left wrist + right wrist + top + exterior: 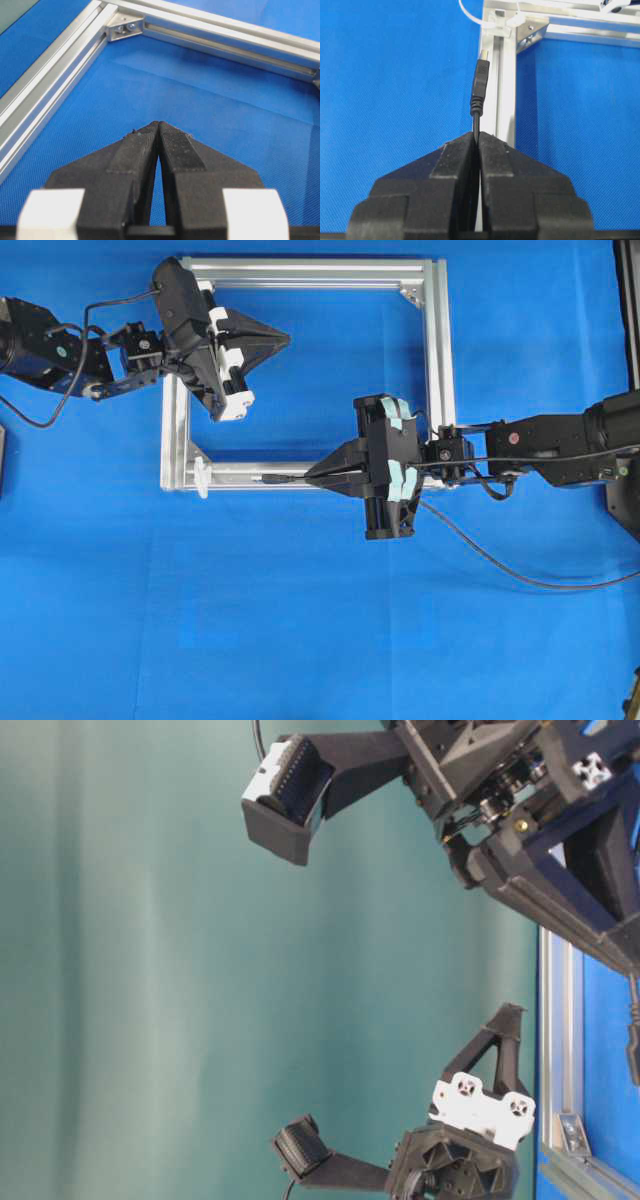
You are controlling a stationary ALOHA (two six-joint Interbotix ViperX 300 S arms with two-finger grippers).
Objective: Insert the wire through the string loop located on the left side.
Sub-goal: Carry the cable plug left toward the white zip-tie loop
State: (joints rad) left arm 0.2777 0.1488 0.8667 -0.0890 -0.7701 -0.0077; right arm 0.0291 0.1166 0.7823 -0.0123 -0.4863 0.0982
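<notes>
Right wrist view shows the right claw (478, 137) pinched closed on the wire (476, 120), its plug pointing along the aluminium frame (505, 85) toward the string loop (470, 14) at the far corner, partly cut off. Overhead, the plug (275, 479) sits short of the loop (202, 477) over the frame's rail. Farther off, the left claw (285, 338) hovers closed and empty over the frame's interior.

My work table (300, 640), covered in blue cloth. A square metal frame (435, 360) lies flat toward its far edge; a thin black wire (520, 578) trails to its right edge.
</notes>
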